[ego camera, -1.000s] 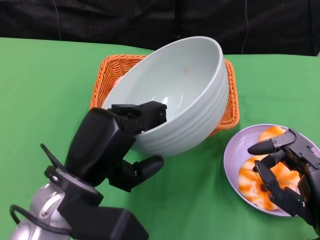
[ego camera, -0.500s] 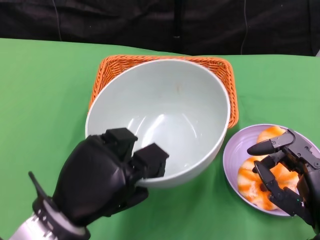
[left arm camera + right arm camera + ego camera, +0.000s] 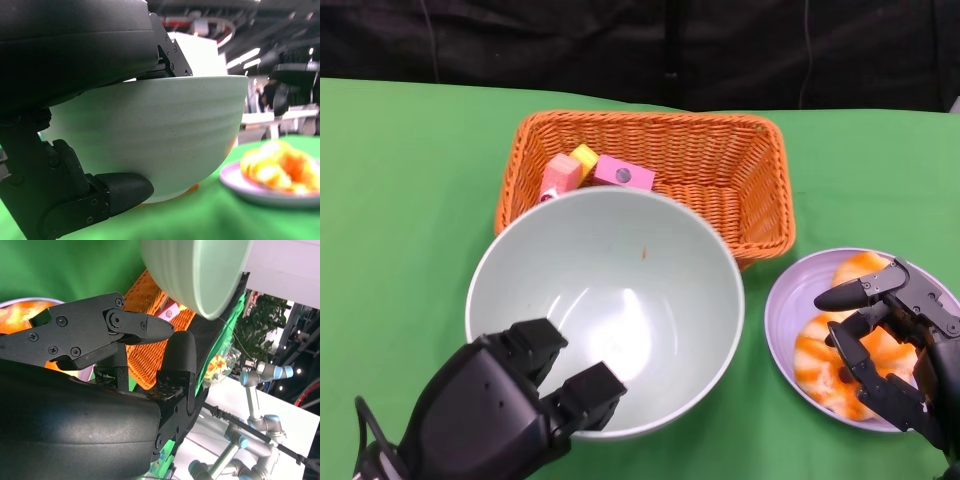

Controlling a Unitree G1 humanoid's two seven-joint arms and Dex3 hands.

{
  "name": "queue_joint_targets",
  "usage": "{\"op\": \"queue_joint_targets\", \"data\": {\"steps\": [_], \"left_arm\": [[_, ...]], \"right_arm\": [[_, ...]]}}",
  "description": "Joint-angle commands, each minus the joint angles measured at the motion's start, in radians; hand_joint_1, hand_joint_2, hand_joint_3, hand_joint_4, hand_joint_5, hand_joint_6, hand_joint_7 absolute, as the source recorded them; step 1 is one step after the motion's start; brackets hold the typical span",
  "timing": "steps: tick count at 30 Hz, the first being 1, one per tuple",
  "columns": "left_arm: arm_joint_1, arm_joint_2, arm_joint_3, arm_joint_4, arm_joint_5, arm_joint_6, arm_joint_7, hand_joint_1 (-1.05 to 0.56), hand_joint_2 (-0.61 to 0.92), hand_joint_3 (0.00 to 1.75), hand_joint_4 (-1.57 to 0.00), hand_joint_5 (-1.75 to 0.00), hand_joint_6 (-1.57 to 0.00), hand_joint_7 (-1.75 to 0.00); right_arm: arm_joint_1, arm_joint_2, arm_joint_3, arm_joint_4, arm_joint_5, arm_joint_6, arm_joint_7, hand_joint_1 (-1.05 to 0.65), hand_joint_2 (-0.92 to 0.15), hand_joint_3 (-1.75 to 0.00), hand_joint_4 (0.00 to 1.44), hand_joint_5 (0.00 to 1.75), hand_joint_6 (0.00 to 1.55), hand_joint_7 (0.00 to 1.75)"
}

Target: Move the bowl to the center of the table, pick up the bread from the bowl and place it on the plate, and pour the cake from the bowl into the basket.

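Left to right across the green surface (image 3: 400,180): the left hand (image 3: 495,420) at the near left edge grips the rim of the pale green bowl (image 3: 610,300), with fingers (image 3: 590,392) hooked over the lip into the interior and a thumb pressed under the outer wall, as the left wrist view confirms. The bowl is held upright in the air near the middle of the surface; its inside shows nothing but a small speck and a light reflection. Its far rim overlaps the near wall of the orange wicker basket (image 3: 720,160), which sits just behind it and blocks movement straight away from the robot. Inside the basket, at its left end, lie pink and yellow cake pieces (image 3: 590,172). Open green surface lies to the left of basket and bowl, and a narrow strip separates the bowl from the lilac plate (image 3: 782,310) to its right. The plate carries the orange-glazed bread (image 3: 820,355) and sits near the right edge. The right hand (image 3: 895,345) hovers over the plate with fingers spread apart, holding nothing; whether they touch the bread cannot be told.
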State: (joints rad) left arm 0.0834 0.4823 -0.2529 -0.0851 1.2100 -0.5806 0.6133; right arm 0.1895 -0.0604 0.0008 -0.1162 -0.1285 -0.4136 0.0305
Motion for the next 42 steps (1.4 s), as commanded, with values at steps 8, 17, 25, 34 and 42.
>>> {"op": "queue_joint_targets", "data": {"steps": [8,17,25,34,42], "left_arm": [[-0.015,0.054,-0.095,0.065,0.036,0.065,0.003,-0.32,0.30,1.14,-1.02,-1.75,-0.86,-1.56],[0.021,0.041,-0.143,0.014,0.022,0.204,-0.212,-0.32,0.64,0.48,-0.88,-1.55,-0.86,-1.10],[0.066,0.028,-0.156,-0.111,-0.032,0.320,-0.499,-0.36,0.89,0.01,-0.88,-0.47,-0.91,-0.08],[0.125,0.019,-0.129,-0.318,-0.134,0.380,-0.734,-0.63,0.92,0.11,-0.54,-0.09,-0.51,0.00],[0.188,-0.014,-0.057,-0.400,-0.249,0.357,-0.682,-0.79,0.92,0.12,-0.43,-0.03,-0.40,0.00]], "right_arm": [[-0.008,-0.016,-0.004,0.001,-0.002,-0.005,-0.005,-0.15,-0.89,-0.49,0.42,1.58,0.39,1.25],[-0.013,-0.018,-0.005,0.009,-0.008,-0.011,-0.007,-0.15,-0.89,-0.49,0.41,1.58,0.40,1.25],[-0.013,-0.021,-0.008,0.007,0.001,-0.006,0.000,-0.14,-0.88,-0.49,0.40,1.57,0.40,1.24],[-0.008,-0.026,-0.002,-0.007,0.028,-0.003,0.026,-0.14,-0.89,-0.50,0.40,1.56,0.39,1.23],[0.022,-0.034,0.024,-0.053,0.109,-0.043,0.107,-0.23,-0.83,-0.56,0.27,1.62,0.30,1.32]]}}
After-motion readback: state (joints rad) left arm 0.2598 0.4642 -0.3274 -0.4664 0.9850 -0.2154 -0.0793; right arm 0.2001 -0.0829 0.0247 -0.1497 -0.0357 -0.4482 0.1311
